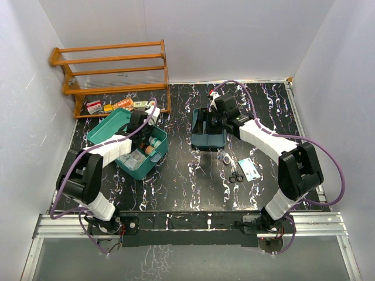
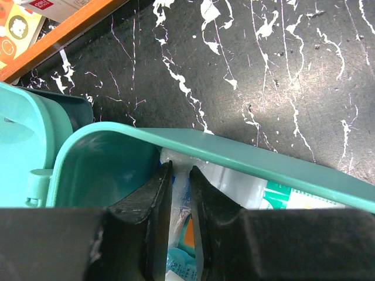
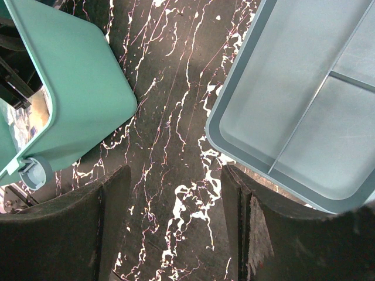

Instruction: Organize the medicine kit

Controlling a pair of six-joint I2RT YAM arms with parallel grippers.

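Observation:
The medicine kit (image 1: pixel 140 153) is a teal-green case, open on the left of the table, with its lid (image 1: pixel 110 126) swung back. Several packets and a bottle lie inside. My left gripper (image 1: pixel 149 133) reaches down into the kit by its far wall (image 2: pixel 246 153). Its fingers (image 2: pixel 153 202) stand a narrow gap apart, closed on a clear plastic packet (image 2: pixel 180 193) with blue print. My right gripper (image 1: pixel 202 120) is open and empty, hovering over bare table (image 3: pixel 176 175) between the kit (image 3: pixel 76 88) and a darker teal divided tray (image 3: pixel 304 99).
The divided tray (image 1: pixel 208 139) sits mid-table. Scissors (image 1: pixel 236 177), a blue-and-white card (image 1: pixel 250 168) and a small packet (image 1: pixel 225 157) lie to its right front. A wooden slatted rack (image 1: pixel 114 70) stands at the back left with boxes (image 1: pixel 94 106) under it.

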